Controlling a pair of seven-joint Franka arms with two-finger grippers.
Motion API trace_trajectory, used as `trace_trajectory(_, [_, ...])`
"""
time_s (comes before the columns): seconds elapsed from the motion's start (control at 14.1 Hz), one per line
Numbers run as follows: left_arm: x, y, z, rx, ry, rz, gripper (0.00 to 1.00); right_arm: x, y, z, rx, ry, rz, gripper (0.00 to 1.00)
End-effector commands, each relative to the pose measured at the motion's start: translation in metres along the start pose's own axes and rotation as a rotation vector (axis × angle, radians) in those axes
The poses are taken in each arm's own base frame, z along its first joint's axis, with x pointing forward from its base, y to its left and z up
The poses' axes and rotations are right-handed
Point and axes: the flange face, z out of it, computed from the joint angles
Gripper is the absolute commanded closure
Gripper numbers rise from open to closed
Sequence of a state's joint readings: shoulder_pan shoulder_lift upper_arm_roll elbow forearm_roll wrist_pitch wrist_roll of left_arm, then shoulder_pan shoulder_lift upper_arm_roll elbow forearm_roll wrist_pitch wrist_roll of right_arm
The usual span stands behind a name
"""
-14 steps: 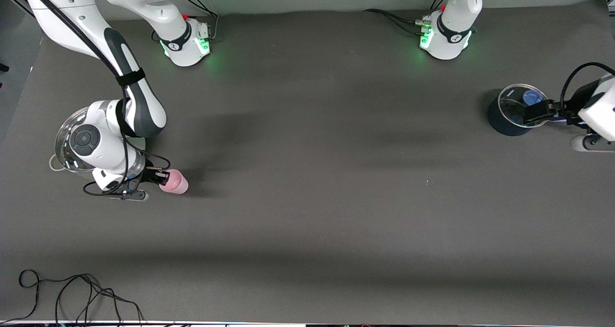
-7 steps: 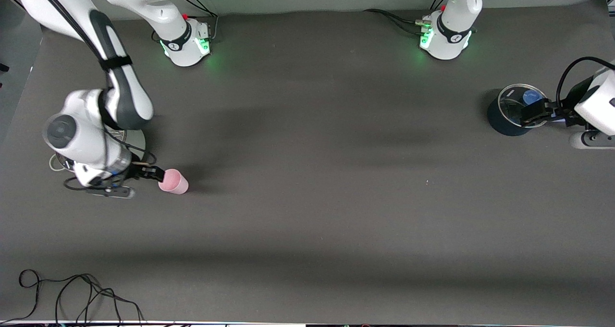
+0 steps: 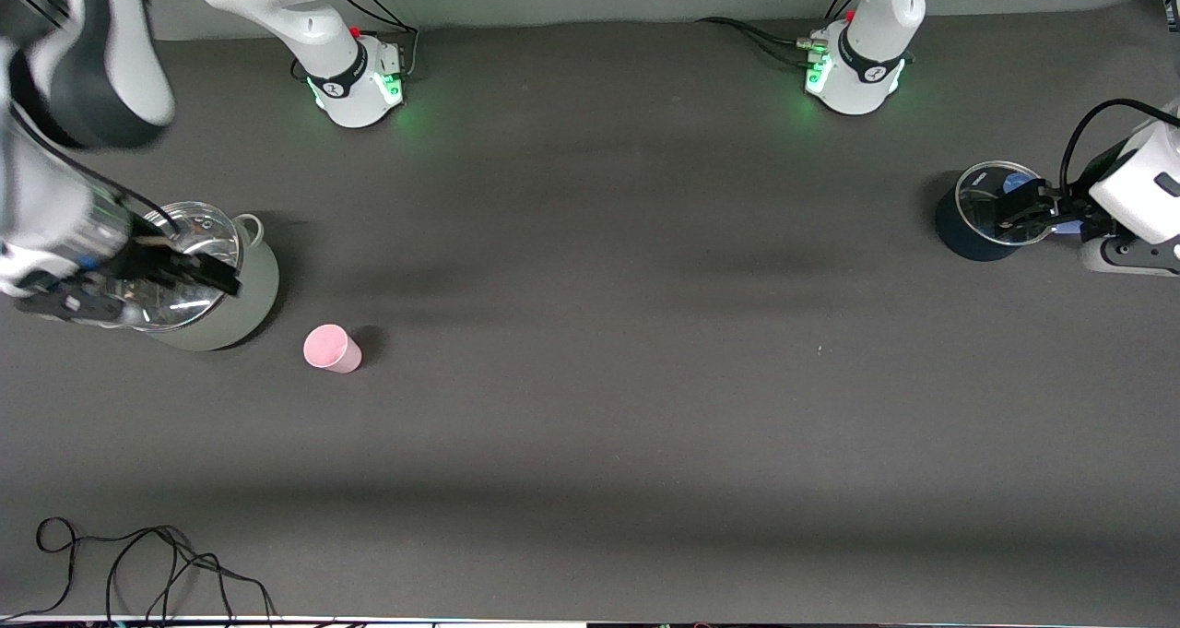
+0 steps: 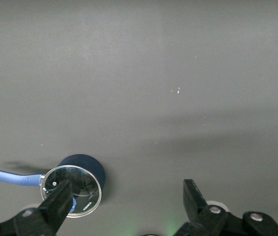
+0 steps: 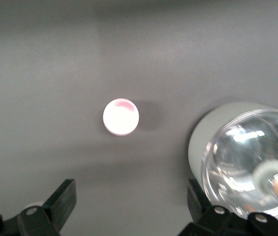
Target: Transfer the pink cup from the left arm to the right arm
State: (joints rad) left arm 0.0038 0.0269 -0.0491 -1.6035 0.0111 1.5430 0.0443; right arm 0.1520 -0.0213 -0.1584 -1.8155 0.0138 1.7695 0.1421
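The small pale-pink plastic cup (image 3: 332,349), tapered and without a handle, stands by itself on the dark grey matte table (image 3: 608,407) toward the right arm's end; in the right wrist view (image 5: 121,117) it shows as a round pale disc, so its long axis is vertical, though it cannot be told from this which end is up. Nothing touches it. The right gripper (image 3: 189,273), black with flat jaws set wide apart and empty, hangs over the grey metal pot with a glass lid (image 3: 207,282), which stands just beside the cup and a little farther from the front camera. From this gripper the cup lies toward the front camera and toward the middle of the table. The left gripper (image 3: 1023,211), black with the same flat jaws, also spread and holding nothing, is over the dark blue pot with a glass lid and a blue handle (image 4: 77,183) at the left arm's end, well apart from the cup. The right arm is therefore much nearer to the cup. The cup looks smooth, light and rigid, and its round wall should suit a side grip. Judging by this, the cup already rests on the right arm's side and the transfer seems done.
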Motion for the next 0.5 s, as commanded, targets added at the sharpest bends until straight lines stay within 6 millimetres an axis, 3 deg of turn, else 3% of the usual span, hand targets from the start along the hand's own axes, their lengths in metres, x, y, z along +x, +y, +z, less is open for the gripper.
trace_trajectory(0.0, [-0.006,0.010,-0.009,-0.015,0.022,0.024,0.00,-0.002,0.000,-0.062,-0.023,0.006,-0.018,0.00])
trace_trajectory(0.14, [-0.006,0.007,-0.010,-0.016,0.024,0.023,0.00,-0.005,-0.002,-0.080,-0.024,0.010,-0.019,0.00])
trace_trajectory(0.43, [-0.006,0.005,-0.008,-0.016,0.019,0.020,0.00,-0.010,0.005,-0.077,-0.061,-0.039,-0.016,0.00])
